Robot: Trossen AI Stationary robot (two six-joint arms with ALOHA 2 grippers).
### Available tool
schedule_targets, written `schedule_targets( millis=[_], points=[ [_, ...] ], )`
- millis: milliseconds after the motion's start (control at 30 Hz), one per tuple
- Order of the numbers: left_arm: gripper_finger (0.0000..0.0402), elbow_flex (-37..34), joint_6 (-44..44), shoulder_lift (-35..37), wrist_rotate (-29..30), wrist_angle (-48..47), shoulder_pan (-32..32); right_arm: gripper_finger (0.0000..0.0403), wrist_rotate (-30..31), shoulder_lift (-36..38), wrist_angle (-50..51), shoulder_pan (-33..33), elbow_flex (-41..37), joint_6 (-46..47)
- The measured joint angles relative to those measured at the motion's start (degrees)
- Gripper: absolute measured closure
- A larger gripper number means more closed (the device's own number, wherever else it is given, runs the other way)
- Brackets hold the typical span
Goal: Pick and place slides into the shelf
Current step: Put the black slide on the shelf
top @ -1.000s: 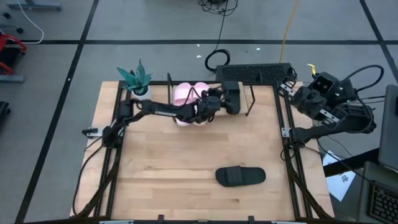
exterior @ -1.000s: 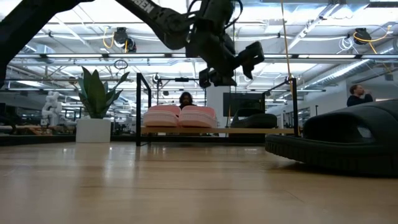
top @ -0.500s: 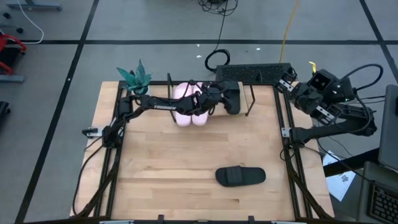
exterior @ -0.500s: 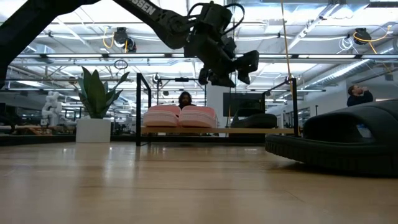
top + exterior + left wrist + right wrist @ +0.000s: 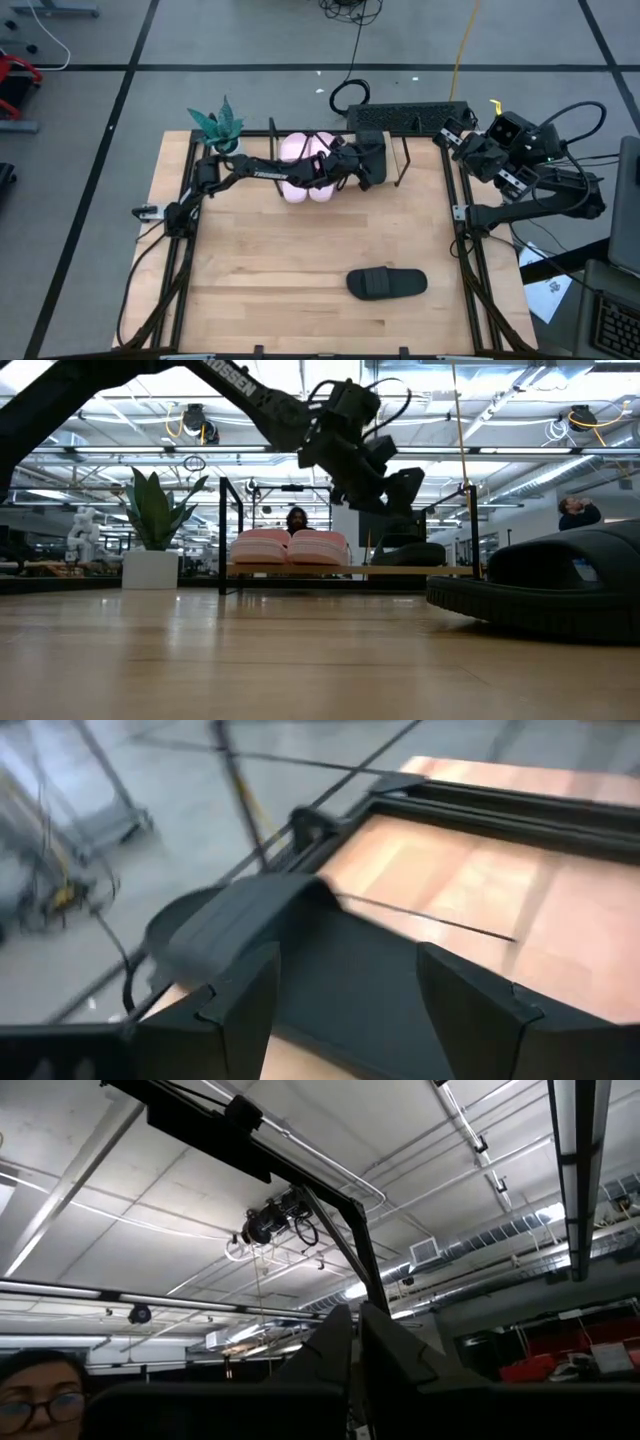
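The table [image 5: 250, 260] is a light wooden top with a black frame along its left and right edges. At its far left corner stands a plant [image 5: 218, 127] in a white pot. The shelf [image 5: 400, 166] sits along the far edge, near the middle, a pale board between thin black wire end frames. On the shelf board lie the pink slides [image 5: 300, 165], side by side at its left end, and a black slide [image 5: 372, 158] just right of them. A second black slide [image 5: 386, 283] lies alone on the tabletop near the near edge, right of centre, well apart from the shelf.
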State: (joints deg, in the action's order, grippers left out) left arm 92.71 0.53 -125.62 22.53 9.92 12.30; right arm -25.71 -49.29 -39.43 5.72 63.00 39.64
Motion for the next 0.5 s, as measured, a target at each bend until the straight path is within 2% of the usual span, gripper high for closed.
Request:
schedule_targets(
  millis=[100,200,333,500],
  points=[
    [0.0165,0.02,-4.9,0.21,1.5,-0.58,-1.5,0.0387,-0.04,0.04,0.08,0.0,0.0,-0.01],
    [0.0165,0.0,-5.02,0.19,5.42,-1.4,-2.1,0.0387,-0.14,0.06,0.1,-0.02,0.0,-0.06],
    [0.0165,0.02,-1.74,0.22,8.54,-1.33,-1.86,0.0387,-0.33,0.06,0.34,-0.02,0.0,-0.26],
    [0.0165,0.0,6.4,0.2,8.81,-1.34,-1.95,0.0387,-0.35,0.04,0.78,-0.02,0.0,-0.98]
  ],
)
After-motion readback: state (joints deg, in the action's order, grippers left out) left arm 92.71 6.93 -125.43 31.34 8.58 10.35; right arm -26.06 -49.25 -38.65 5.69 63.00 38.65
